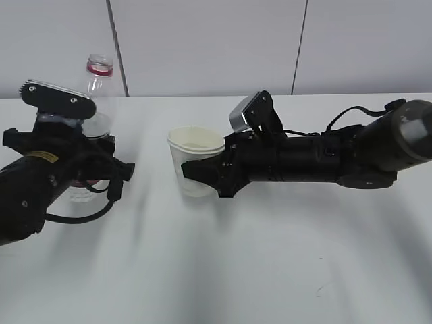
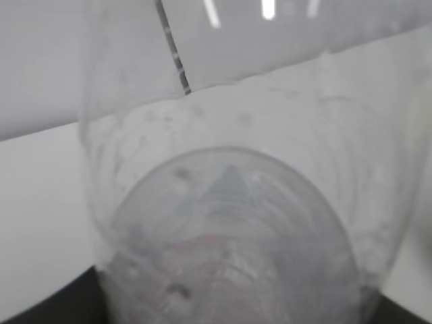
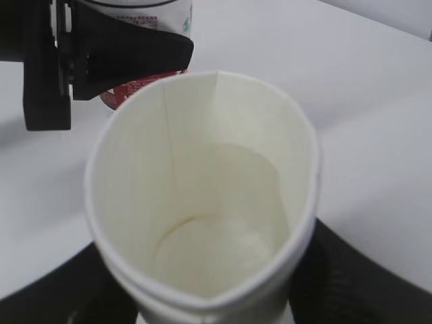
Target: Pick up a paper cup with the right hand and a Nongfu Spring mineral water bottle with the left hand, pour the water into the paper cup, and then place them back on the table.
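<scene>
The clear Nongfu Spring mineral water bottle stands upright at the left, with a red neck ring and no cap. My left gripper is shut on its lower body. In the left wrist view the bottle fills the frame. My right gripper is shut on the cream-white paper cup, held upright near the table's middle. In the right wrist view the cup is squeezed to an oval between the black fingers. I cannot tell whether water lies in the cup. The bottle's red label shows behind the cup.
The white table spreads wide in front of both arms, with a small dark scuff near the front right. A pale panelled wall stands behind the table. The left gripper's black body is close to the cup's far side.
</scene>
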You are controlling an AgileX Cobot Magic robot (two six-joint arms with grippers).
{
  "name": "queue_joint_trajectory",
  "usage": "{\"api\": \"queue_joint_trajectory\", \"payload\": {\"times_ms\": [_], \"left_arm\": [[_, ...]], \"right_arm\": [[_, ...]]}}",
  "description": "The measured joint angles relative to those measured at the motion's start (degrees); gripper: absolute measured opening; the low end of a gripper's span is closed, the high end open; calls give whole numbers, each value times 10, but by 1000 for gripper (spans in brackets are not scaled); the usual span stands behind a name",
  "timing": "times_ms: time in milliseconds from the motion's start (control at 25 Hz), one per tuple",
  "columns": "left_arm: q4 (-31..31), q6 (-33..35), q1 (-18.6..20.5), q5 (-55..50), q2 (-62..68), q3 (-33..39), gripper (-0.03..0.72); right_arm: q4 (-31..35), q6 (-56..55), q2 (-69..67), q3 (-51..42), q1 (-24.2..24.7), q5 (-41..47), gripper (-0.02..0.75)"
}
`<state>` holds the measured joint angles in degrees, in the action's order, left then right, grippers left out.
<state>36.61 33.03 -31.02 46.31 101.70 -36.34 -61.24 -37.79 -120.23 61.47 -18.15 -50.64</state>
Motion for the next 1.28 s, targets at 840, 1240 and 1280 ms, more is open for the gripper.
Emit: {"api": "queue_joint_trajectory", "payload": {"times_ms": [840, 1240, 1280], "left_arm": [[-92, -182, 0, 9, 0, 0, 373], [-120, -182, 0, 28, 18, 0, 373], [-122, -182, 0, 31, 22, 0, 373]], "right_arm": [[205, 102, 0, 0, 0, 59, 435], [406, 248, 0, 0, 1, 135, 435], [431, 260, 0, 0, 2, 138, 435]]}}
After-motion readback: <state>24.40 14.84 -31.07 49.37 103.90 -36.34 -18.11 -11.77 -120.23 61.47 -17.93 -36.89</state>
